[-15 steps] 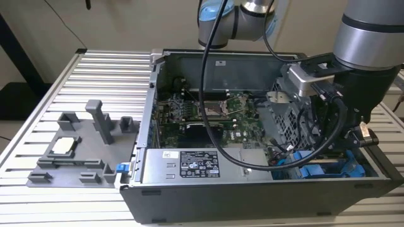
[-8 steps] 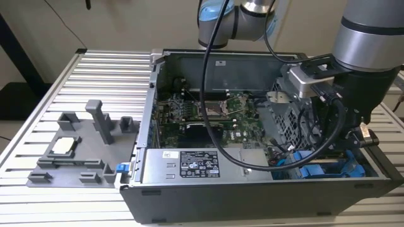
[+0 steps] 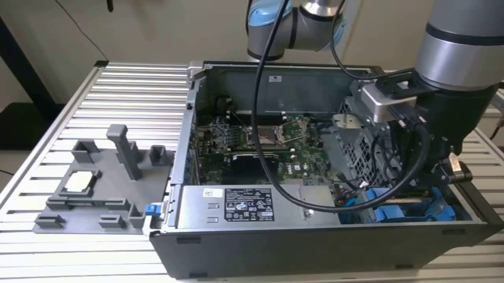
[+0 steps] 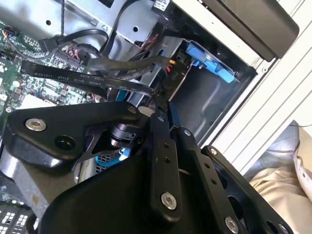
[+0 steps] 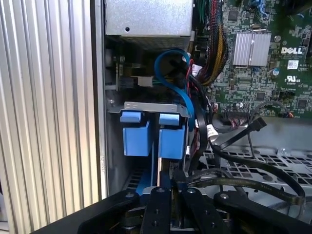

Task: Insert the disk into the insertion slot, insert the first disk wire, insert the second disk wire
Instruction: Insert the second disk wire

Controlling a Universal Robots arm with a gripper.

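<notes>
Disk (image 5: 148, 183) wire between narrow gripper (image 5: 165, 187) fingers, slot (image 5: 146, 131) at 12 o'clock (first wrist view); loose cables (image 5: 253, 168) could snag, I'd guess.

you see a ribbed aluminium table (image 3: 126, 88); directly on it rest the open computer case (image 3: 315, 250) and a grey fixture tray (image 3: 94, 194).

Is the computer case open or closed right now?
Open. In the exterior view the computer case has no side panel, so the motherboard and power-supply box lie exposed, and the arm reaches inside.
</notes>
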